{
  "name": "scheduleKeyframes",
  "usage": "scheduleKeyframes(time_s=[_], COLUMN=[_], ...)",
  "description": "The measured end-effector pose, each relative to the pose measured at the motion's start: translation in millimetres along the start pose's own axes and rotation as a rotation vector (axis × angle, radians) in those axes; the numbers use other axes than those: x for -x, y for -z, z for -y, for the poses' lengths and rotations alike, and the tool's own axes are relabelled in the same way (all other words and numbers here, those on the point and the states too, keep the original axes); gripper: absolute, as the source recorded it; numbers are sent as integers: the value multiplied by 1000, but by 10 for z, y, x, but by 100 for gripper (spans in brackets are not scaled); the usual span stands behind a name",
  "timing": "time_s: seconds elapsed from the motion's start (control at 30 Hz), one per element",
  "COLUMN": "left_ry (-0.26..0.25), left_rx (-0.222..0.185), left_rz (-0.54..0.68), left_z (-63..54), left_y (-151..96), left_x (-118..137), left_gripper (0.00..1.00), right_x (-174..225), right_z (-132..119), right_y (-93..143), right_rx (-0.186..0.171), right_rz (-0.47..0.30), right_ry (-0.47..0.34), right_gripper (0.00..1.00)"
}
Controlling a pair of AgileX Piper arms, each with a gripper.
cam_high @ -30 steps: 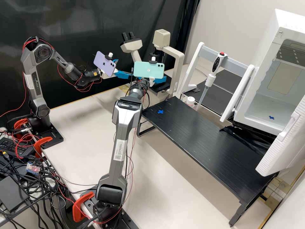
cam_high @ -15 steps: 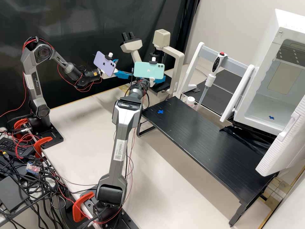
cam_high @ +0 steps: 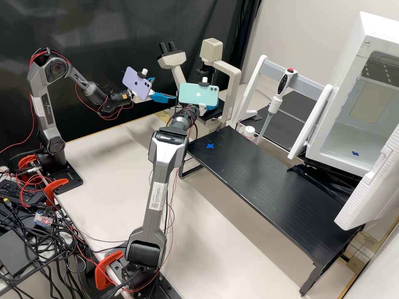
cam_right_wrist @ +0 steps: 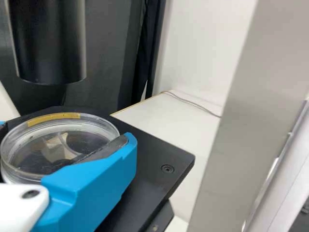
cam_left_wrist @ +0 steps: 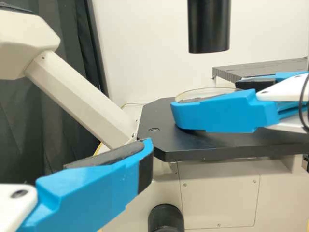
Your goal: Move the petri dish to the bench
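Well, we have the dish [cam_right_wrist: 60,147] held between the right gripper's [cam_high: 202,109] two fingers, at the microscope's [cam_high: 178,60] black stage [cam_right_wrist: 161,151]; we cannot tell whether the dish touches that stage. Near it, our left gripper [cam_high: 164,88] stands wide, its fingers apart. We see a blue cross [cam_high: 210,145] on the bench [cam_high: 266,178].

Right gripper [cam_high: 212,106] at the microscope [cam_high: 235,79]

You have the petri dish [cam_right_wrist: 29,152] between its fingers, over the stage [cam_left_wrist: 217,145]. The left gripper [cam_high: 164,89] is left of it; the platform [cam_high: 257,187] and pipette stand [cam_high: 309,86] are right.
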Motion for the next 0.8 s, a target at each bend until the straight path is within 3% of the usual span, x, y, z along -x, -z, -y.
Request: scheduleKeyframes(time_s=[0.43,0.63,0.8], left_ry=[0,0,0], left_rx=[0,0,0], left_rz=[0,0,0], left_z=[0,0,0], left_y=[0,0,0], left_x=[0,0,0], left_gripper=[100,100,100], right_x=[-5,25,98], right_z=[31,75,64], right_y=[-137,-177,-226], right_rx=[-18,-8,-20], right_rz=[40,38,31], right_ry=[21,22,23], right_gripper=[0,0,0])
